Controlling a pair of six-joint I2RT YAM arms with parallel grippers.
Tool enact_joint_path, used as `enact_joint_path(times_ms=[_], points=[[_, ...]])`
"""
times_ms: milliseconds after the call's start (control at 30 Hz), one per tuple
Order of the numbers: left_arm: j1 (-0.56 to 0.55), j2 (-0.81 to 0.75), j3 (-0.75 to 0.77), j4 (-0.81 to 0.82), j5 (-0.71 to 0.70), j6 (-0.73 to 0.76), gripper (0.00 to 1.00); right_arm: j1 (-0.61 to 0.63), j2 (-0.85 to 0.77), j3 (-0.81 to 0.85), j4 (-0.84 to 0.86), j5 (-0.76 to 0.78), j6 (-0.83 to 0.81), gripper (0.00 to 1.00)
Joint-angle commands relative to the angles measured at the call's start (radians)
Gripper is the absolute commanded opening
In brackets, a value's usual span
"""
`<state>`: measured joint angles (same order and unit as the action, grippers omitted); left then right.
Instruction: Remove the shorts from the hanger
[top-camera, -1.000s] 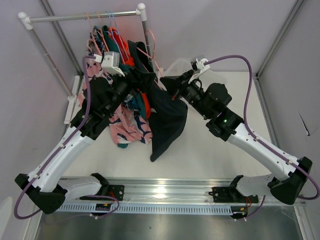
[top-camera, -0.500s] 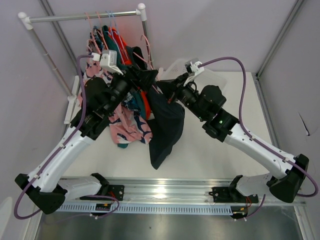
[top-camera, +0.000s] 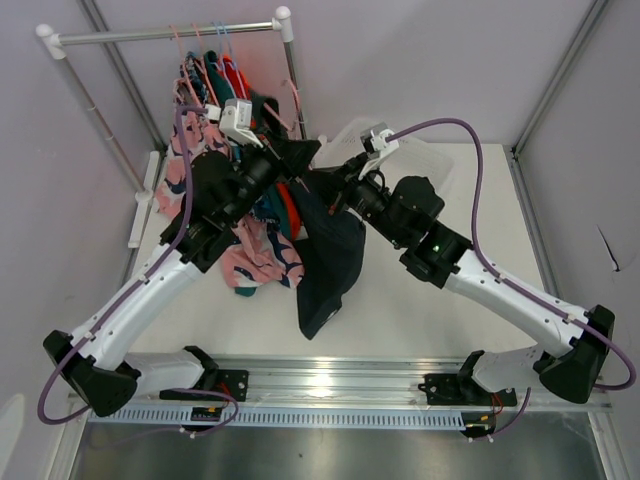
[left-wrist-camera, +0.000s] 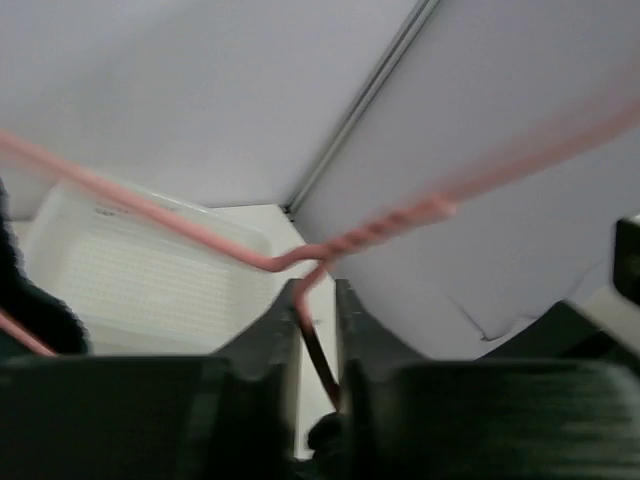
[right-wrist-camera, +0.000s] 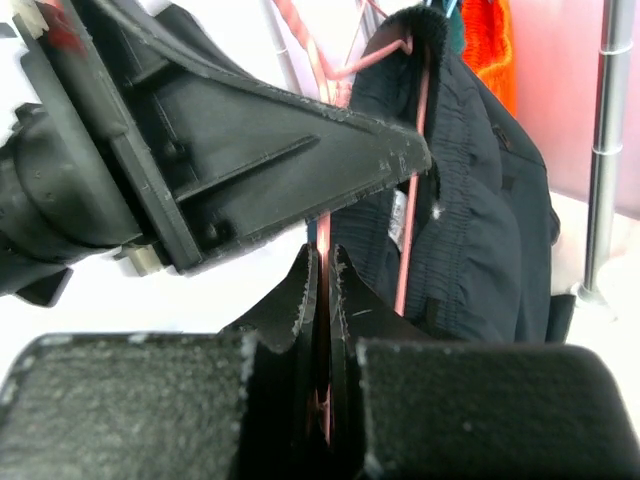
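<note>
Right wrist view: right gripper (right-wrist-camera: 320, 262) pinches the pink hanger (right-wrist-camera: 323, 232), black shorts (right-wrist-camera: 470, 250) draped just beyond. The left gripper (left-wrist-camera: 316, 295) — not yet clamped — is closing just below its twisted neck.

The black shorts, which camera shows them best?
The top external view: the black shorts show nearly full length, down to the hem. The right wrist view shows only their upper part on the pink hanger. The left wrist view shows hanger wire, no shorts for certain.
</note>
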<state>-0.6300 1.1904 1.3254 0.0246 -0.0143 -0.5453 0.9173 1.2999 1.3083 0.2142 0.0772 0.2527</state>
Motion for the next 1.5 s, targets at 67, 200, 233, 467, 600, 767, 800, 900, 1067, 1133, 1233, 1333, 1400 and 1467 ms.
enact_joint_path(times_ms=[67, 200, 233, 467, 600, 767, 800, 900, 1067, 1133, 1233, 1333, 1400, 1467], points=[[0.001, 0.031, 0.055, -0.012, -0.027, 0.010, 0.00, 0.037, -0.057, 0.011, 0.126, 0.013, -0.004, 0.00], [0.001, 0.061, 0.142, -0.107, -0.029, 0.031, 0.00, 0.045, -0.063, 0.011, 0.088, 0.048, -0.019, 0.34], [0.003, 0.066, 0.158, -0.124, -0.029, 0.039, 0.00, 0.045, -0.065, 0.014, 0.079, 0.059, -0.026, 0.57], [0.001, 0.109, 0.275, -0.224, -0.042, 0.091, 0.00, 0.045, -0.154, -0.023, 0.016, 0.148, -0.066, 0.99], [0.001, 0.106, 0.268, -0.215, -0.053, 0.094, 0.00, 0.045, -0.207, -0.032, -0.050, 0.162, -0.070, 0.99], [0.003, 0.118, 0.317, -0.230, -0.059, 0.102, 0.00, 0.072, -0.297, -0.122, -0.127, 0.190, -0.041, 0.99], [0.003, 0.121, 0.333, -0.232, -0.061, 0.102, 0.00, 0.080, -0.313, -0.174, -0.127, 0.212, -0.027, 0.99], [0.003, 0.132, 0.356, -0.230, -0.062, 0.102, 0.00, 0.118, -0.304, -0.218, -0.148, 0.265, 0.000, 0.99], [0.003, 0.141, 0.385, -0.238, -0.059, 0.088, 0.00, 0.198, -0.232, -0.271, -0.127, 0.343, 0.008, 1.00], [0.003, 0.140, 0.396, -0.241, -0.058, 0.088, 0.00, 0.209, -0.205, -0.276, -0.113, 0.371, 0.008, 0.99], [0.003, 0.127, 0.399, -0.249, -0.062, 0.087, 0.00, 0.206, -0.140, -0.288, -0.024, 0.397, -0.060, 0.99], [0.003, 0.109, 0.387, -0.242, -0.067, 0.082, 0.00, 0.166, -0.036, -0.218, 0.011, 0.380, -0.116, 0.98], [0.003, 0.106, 0.390, -0.249, -0.073, 0.088, 0.00, 0.147, 0.025, -0.140, -0.025, 0.346, -0.121, 0.66], [0.004, 0.103, 0.415, -0.271, -0.090, 0.099, 0.00, 0.149, 0.041, -0.127, -0.030, 0.339, -0.098, 0.20]])
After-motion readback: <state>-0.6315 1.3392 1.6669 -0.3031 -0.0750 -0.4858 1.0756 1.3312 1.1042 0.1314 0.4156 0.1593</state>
